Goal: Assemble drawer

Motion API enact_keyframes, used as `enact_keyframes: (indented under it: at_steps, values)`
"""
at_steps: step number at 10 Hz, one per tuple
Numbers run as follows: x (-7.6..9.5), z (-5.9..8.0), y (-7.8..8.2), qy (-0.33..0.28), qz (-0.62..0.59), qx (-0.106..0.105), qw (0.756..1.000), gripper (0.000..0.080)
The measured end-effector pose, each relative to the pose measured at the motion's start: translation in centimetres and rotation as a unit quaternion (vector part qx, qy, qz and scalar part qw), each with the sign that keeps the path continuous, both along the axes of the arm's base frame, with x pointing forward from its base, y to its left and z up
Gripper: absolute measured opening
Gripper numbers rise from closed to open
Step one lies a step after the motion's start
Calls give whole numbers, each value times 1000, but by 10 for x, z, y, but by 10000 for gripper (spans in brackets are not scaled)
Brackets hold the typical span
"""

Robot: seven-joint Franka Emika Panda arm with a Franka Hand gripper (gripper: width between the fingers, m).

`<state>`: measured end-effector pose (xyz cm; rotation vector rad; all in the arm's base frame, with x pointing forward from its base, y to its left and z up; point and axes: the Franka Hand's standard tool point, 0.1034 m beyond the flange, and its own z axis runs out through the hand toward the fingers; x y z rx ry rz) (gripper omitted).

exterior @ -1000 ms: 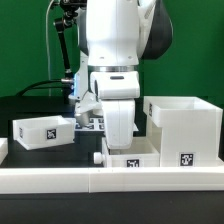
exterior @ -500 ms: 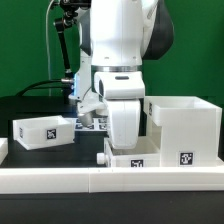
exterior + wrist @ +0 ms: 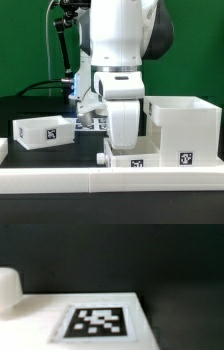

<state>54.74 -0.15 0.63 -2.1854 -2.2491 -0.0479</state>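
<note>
The large white box housing point(image 3: 185, 125) stands at the exterior view's right, with a tag on its front. One small white tray point(image 3: 45, 130) lies at the left. A second tray point(image 3: 135, 158), with a white knob point(image 3: 104, 157) and a tag, lies just left of the housing, next to the low rail. My gripper point(image 3: 125, 147) hangs straight down onto this tray; its fingertips are hidden behind the tray wall. The wrist view shows the tray's white face point(image 3: 40, 308) and its tag point(image 3: 98, 321) very close. I cannot tell whether the jaws are open or shut.
A low white rail point(image 3: 60, 181) runs along the front edge. The marker board point(image 3: 92, 123) lies behind the arm, between the left tray and the housing. A black stand with cables point(image 3: 66, 60) rises at the back left.
My hand has barely moved over the front tray since one second ago. It has held still for the last half second.
</note>
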Motion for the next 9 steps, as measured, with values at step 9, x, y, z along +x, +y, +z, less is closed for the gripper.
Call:
enact_keyframes:
  at_steps: [9]
  values:
    - [0,0,4,-2,-8,-7,1000,42]
